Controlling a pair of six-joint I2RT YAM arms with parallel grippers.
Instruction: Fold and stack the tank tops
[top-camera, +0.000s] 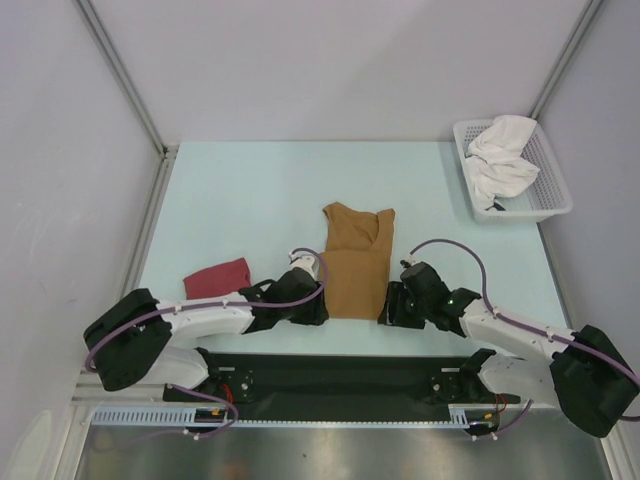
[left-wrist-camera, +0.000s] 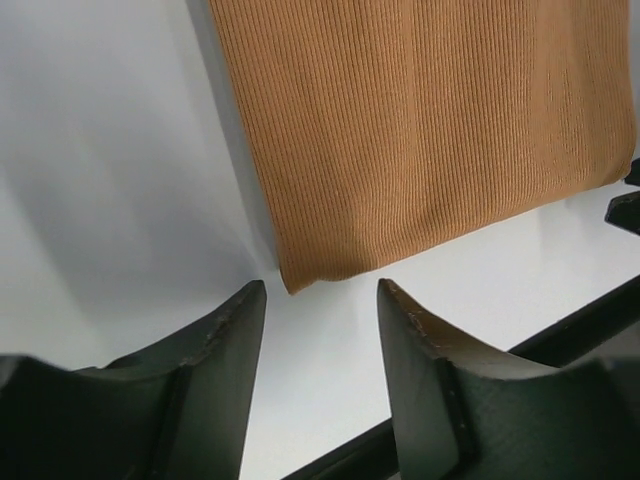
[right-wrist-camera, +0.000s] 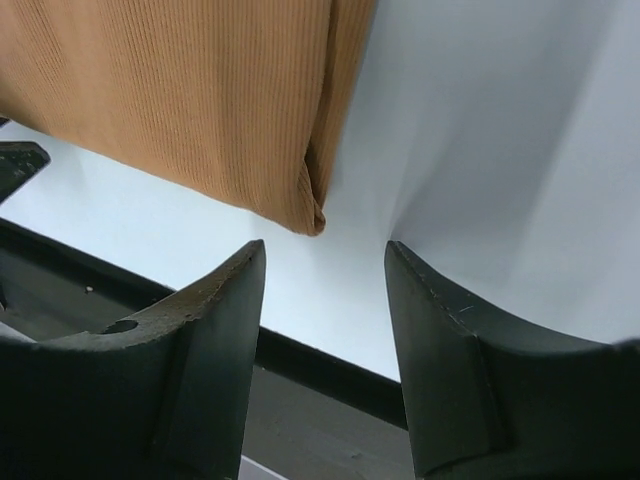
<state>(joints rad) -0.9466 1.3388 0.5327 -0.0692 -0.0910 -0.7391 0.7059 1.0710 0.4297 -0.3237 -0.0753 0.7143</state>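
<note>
A tan-brown tank top (top-camera: 356, 262) lies flat mid-table, folded crosswise with its lower half turned up, neck end away from me. A dark red tank top (top-camera: 217, 278) lies folded at the near left. My left gripper (left-wrist-camera: 322, 292) is open just short of the tan top's near left corner (left-wrist-camera: 300, 275), nothing between its fingers. In the top view it sits at that corner (top-camera: 318, 305). My right gripper (right-wrist-camera: 325, 250) is open just short of the near right corner (right-wrist-camera: 312, 215), also holding nothing; from above it is by the fold's right end (top-camera: 392, 305).
A white mesh basket (top-camera: 555, 195) at the far right holds a crumpled white cloth (top-camera: 502, 160). A black strip (top-camera: 340, 375) runs along the table's near edge behind both grippers. Walls close the table on the left, far and right sides.
</note>
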